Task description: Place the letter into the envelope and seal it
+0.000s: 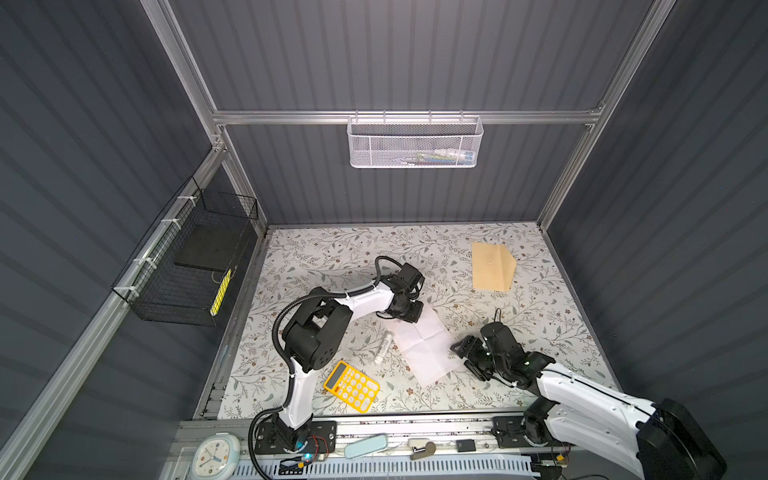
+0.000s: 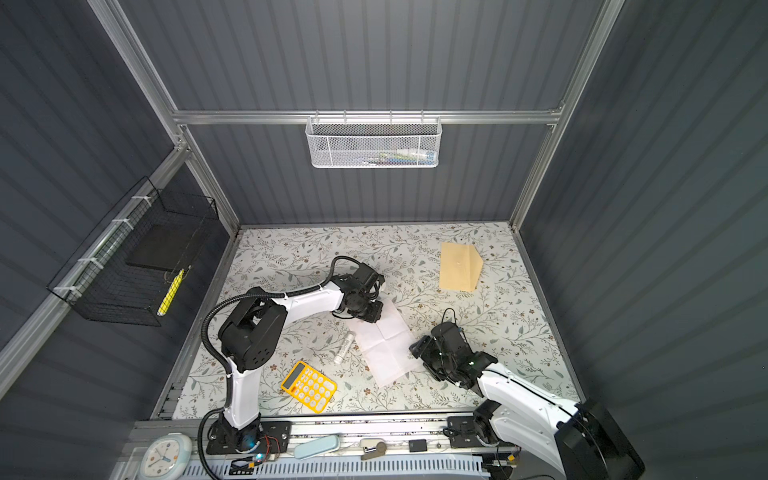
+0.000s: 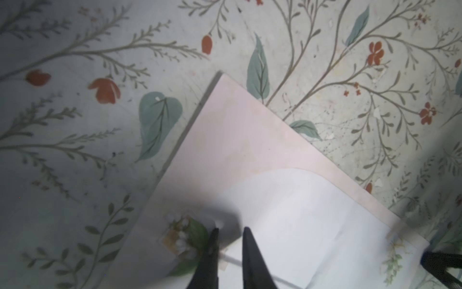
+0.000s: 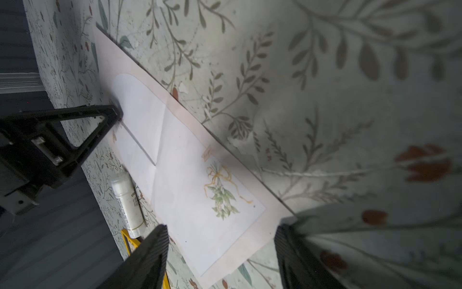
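I am judging the task as barely begun. The letter [image 1: 419, 343] is lying unfolded on the surface [image 1: 332, 257], creases showing, roughly in the middle between the two arms. The envelope [image 1: 490, 266] is lying well apart from it, toward the far right corner, with its triangular flap looking folded out flat; nothing is inside it as far as I can see, and nothing is sealed.

I am watching the left gripper [image 3: 230, 230] at the far end of the letter. Its jaws are standing almost together at the sheet's edge, with a narrow gap between them, and I cannot tell whether paper is actually pinched there. The right gripper [image 4: 222, 225] is sitting low at the near corner of the letter, jaws released and wide, holding nothing.

A glue stick [image 1: 382, 351] is lying just beside the letter's left edge, and a yellow calculator [image 1: 351, 386] is lying nearer to me.

Everything is left: securing the sheet, probably refolding it along its creases, carrying it over, sliding it in, closing and sealing the flap.
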